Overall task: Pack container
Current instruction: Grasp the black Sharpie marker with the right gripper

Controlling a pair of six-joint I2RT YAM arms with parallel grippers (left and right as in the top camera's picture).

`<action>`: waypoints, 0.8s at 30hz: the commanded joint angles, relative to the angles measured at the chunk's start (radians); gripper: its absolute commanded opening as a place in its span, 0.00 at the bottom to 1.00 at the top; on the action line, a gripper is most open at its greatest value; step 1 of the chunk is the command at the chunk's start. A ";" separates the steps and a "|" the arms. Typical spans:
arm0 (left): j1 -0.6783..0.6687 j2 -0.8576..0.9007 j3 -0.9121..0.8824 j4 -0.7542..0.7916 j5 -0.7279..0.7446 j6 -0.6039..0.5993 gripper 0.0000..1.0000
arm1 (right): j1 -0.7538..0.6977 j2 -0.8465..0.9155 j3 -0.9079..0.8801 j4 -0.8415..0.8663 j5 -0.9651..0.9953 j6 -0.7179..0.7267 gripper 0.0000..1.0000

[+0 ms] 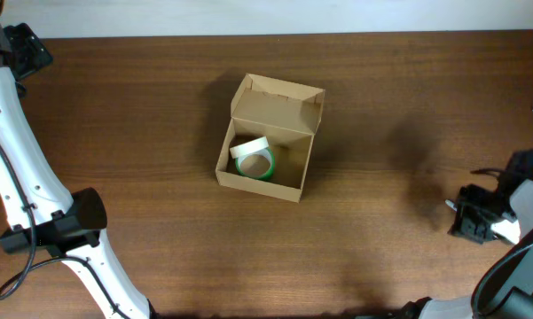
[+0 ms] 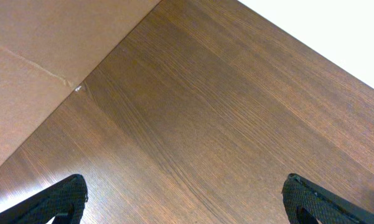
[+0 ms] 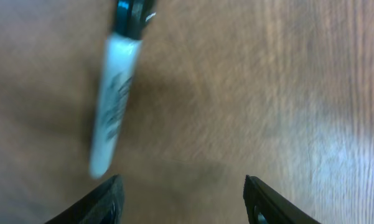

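The container [image 1: 264,182] is a tan cardboard box at the table's middle, its flap lid [image 1: 278,105] standing open at the back. A white and green tape roll [image 1: 253,160] lies inside at the left. My right gripper [image 1: 461,218] is open and low over the table at the right, far from the box. In the right wrist view its fingers [image 3: 183,182] are spread over bare wood, and a blurred white marker with a black cap [image 3: 114,106] lies just ahead of the left finger. My left gripper [image 1: 25,50] is at the far left corner, open and empty [image 2: 183,188].
The table is dark brown wood [image 1: 142,106]. In the left wrist view a tan creased surface [image 2: 37,56] fills the upper left and a white area [image 2: 336,31] lies past the table edge. The left arm's white links [image 1: 18,159] run along the left side.
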 commanded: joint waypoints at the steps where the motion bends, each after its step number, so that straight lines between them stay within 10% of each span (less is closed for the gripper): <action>1: 0.005 -0.024 -0.003 0.000 0.000 0.011 1.00 | -0.031 -0.001 -0.014 0.026 -0.021 -0.023 0.63; 24: 0.005 -0.024 -0.003 0.000 0.000 0.012 1.00 | -0.089 0.000 -0.013 0.115 0.096 -0.052 0.66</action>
